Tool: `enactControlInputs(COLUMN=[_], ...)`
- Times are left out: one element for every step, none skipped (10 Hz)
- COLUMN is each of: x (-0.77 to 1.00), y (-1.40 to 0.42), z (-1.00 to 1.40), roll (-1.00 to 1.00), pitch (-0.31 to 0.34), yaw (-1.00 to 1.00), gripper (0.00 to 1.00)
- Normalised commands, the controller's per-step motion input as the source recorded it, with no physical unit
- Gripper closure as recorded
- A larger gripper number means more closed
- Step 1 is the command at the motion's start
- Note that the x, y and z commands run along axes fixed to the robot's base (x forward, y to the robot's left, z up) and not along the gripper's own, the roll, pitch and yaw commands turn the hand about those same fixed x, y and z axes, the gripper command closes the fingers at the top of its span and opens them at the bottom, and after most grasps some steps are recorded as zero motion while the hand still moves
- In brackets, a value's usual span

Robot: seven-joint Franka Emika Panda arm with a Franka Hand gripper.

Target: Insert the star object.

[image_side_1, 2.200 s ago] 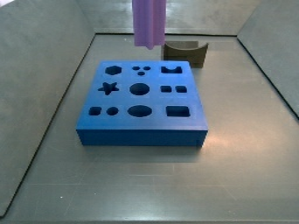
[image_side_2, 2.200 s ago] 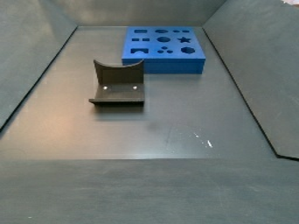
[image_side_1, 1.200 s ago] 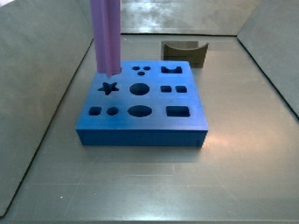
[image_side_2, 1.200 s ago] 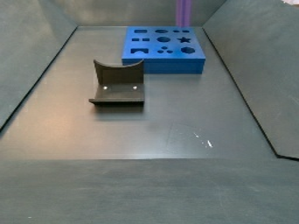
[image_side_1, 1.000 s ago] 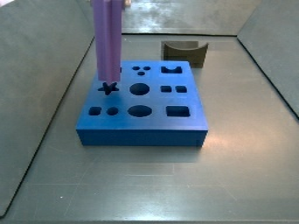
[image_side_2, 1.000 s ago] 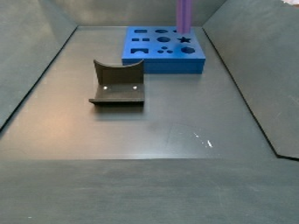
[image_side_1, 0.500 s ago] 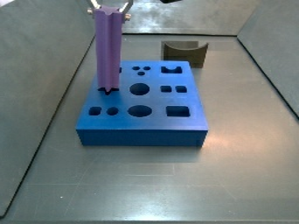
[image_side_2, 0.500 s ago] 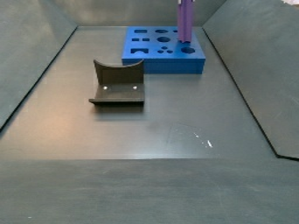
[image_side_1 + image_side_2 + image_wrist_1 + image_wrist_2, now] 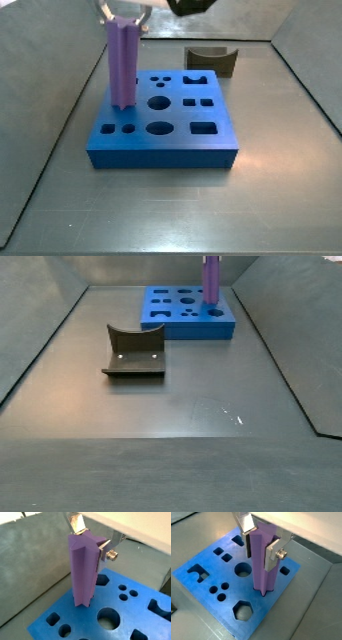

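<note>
The star object [image 9: 123,60] is a long lavender ridged rod standing upright. My gripper [image 9: 123,14] is shut on its top end. Its lower end sits at the star hole near one edge of the blue block [image 9: 181,135], and the hole itself is hidden by the rod. Both wrist views show the silver fingers [image 9: 109,548] clamped on opposite sides of the rod [image 9: 83,572], with my gripper [image 9: 261,542] above the block [image 9: 211,574]. In a side view the rod [image 9: 211,281] rises out of frame from the block [image 9: 187,316], and the tips of the gripper's fingers show there at the top edge.
The block has several other holes: round [image 9: 159,101], square [image 9: 203,128], hexagonal [image 9: 242,611]. The dark olive-brown fixture [image 9: 134,352] stands on the grey floor apart from the block; it also shows behind the block [image 9: 211,60]. Grey walls enclose the floor.
The gripper carried the rod across over the block to the star hole, then lowered it; its top now sits lower and its lower end has dropped into the hole mouth.
</note>
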Motion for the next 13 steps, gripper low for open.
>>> enactControlInputs(x=[0.07, 0.03, 0.0, 0.0, 0.0, -0.27, -0.09, -0.06, -0.15, -0.21, -0.01, 0.0, 0.0], y=[0.0, 0.0, 0.05, 0.03, 0.0, 0.0, 0.0, 0.05, 0.1, 0.0, 0.0, 0.03, 0.0], z=[-0.94, -1.0, -1.0, -1.0, -1.0, -0.57, -0.3, -0.24, -0.32, -0.4, -0.47, -0.47, -0.38], roll=[0.0, 0.0, 0.01, 0.05, 0.07, 0.0, -0.05, 0.0, 0.02, 0.09, 0.0, -0.08, 0.0], pitch=[-0.133, -0.109, -0.077, -0.08, -0.121, -0.35, -0.479, -0.479, -0.429, -0.413, -0.377, -0.34, -0.283], yaw=[-0.05, -0.07, -0.05, -0.01, -0.03, -0.15, -0.06, 0.0, 0.0, 0.0, 0.0, -0.02, 0.0], gripper=[1.0, 1.0, 1.0, 1.0, 1.0, 1.0, 1.0, 1.0, 1.0, 1.0, 1.0, 1.0, 1.0])
